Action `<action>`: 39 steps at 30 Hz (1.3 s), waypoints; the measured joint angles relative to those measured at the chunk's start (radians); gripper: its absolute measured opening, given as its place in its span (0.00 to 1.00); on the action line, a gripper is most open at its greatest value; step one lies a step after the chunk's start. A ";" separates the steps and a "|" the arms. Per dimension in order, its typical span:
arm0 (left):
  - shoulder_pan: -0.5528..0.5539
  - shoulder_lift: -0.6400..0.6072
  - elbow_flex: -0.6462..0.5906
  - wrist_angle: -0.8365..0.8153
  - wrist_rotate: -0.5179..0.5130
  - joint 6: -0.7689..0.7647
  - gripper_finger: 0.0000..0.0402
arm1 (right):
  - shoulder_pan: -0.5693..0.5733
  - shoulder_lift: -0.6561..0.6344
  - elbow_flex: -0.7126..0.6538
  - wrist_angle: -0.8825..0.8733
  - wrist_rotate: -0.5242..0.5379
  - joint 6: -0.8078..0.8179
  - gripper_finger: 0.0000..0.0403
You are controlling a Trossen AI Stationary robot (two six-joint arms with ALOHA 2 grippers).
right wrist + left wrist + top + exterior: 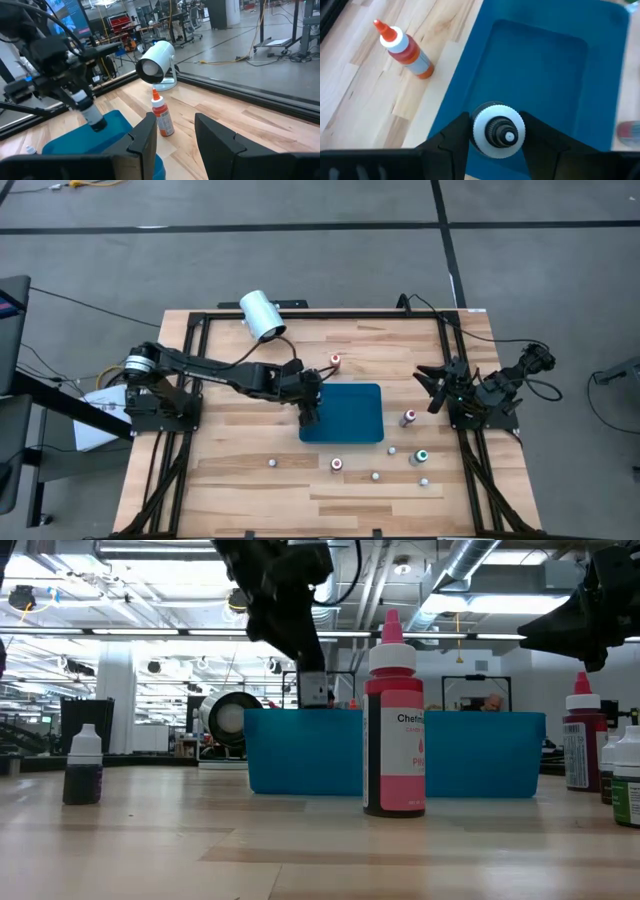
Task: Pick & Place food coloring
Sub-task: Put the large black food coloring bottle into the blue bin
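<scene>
Teal tray (350, 410) sits mid-worktop (250, 480) in the high view. Bottles counted loose on the wood: eight. One red-capped (335, 361) beyond the tray, one (408, 418) just right of it, then a scatter along the near side: a small one (272, 463) to the left, a red-capped one (336, 465), three small pale ones (375, 476) (392, 450) (424, 481), and a green-capped one (421, 457). One white cylinder (262, 315) lies at the far left edge. Left arm reaches across from the left, its claw (309, 412) over the tray's left edge. Right arm is folded at the right rim, its claw (436, 385) off the tray. Low view: one pink bottle (394, 730) upright in front of the tray wall (480, 755), one small dark bottle (83, 766) well left, a few more at the right margin; the left claw (310, 680) hangs above the tray's back. Left wrist view: left claw (497, 135) clamped on a white-capped bottle (498, 131), fingers (451, 137) pressed to both sides, held over the tray's blue floor (540, 75); one orange bottle (404, 50) stands on wood beside the tray. Right wrist view: right claw (175, 132) with fingers (145, 132) apart, nothing between them; the orange bottle (161, 112) and the cylinder (156, 62) ahead, the held bottle (90, 112) above the tray (85, 137).
</scene>
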 joint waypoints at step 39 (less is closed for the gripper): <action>0.006 0.105 -0.063 -0.010 -0.020 0.033 0.34 | 0.000 0.000 0.000 -0.008 0.002 -0.001 0.31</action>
